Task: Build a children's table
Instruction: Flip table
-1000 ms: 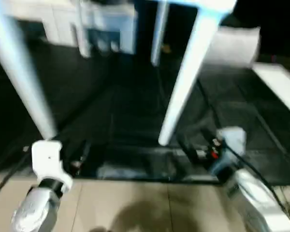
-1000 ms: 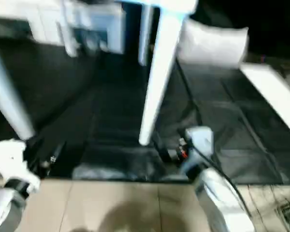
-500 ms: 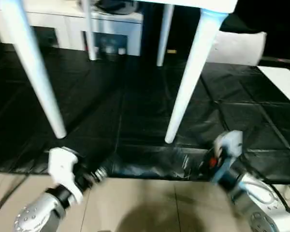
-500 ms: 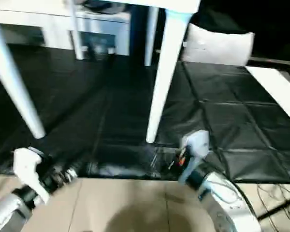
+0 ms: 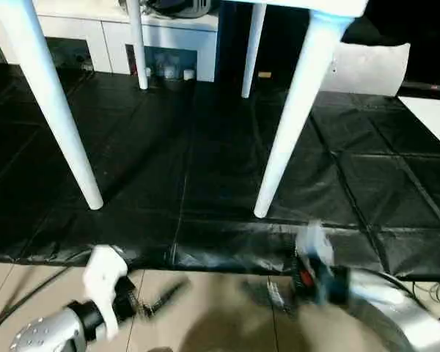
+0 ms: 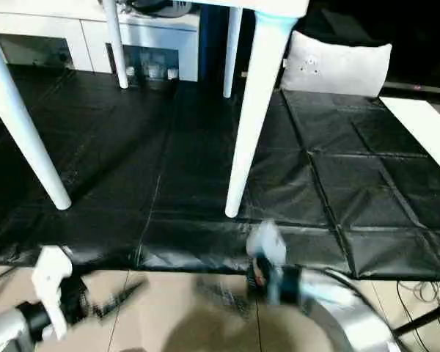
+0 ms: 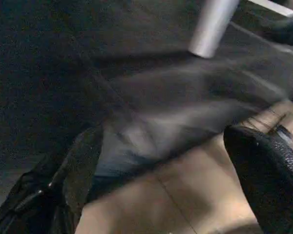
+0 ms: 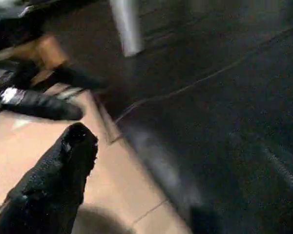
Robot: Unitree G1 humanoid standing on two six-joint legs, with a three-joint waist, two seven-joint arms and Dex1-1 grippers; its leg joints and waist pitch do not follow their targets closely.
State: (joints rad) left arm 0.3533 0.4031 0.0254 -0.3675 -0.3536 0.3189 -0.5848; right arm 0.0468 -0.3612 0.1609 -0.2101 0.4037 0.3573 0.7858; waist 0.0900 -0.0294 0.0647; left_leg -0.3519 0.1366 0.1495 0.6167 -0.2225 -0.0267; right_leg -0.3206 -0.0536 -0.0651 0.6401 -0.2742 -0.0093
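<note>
Left to right. The children's table (image 5: 308,95) stands upright on its four legs on a black floor mat (image 5: 205,169), its white top cut off by the upper edge of the head views. The near-left leg (image 5: 51,103) slants down to a foot on the mat at the left; the near-right leg (image 5: 297,110) comes down right of centre, its foot close to the mat's near edge. The two far legs (image 5: 137,44) stand farther back, in front of a white cabinet (image 5: 95,29) along the far wall. A pale cushion (image 5: 370,67) lies at the far right, on the mat's far edge.

The left pincer (image 5: 150,302) sits at the near left over the beige floor (image 5: 205,315), just short of the mat's edge and apart from every leg. Its two black fingers (image 7: 78,170) are spread wide in the left wrist view, with nothing between them. The right pincer (image 5: 279,292) is near right of centre, also over the beige floor, below the near-right leg's foot and clear of it. One black finger (image 8: 58,180) appears in the right wrist view; the jaws stand wide apart and empty.
</note>
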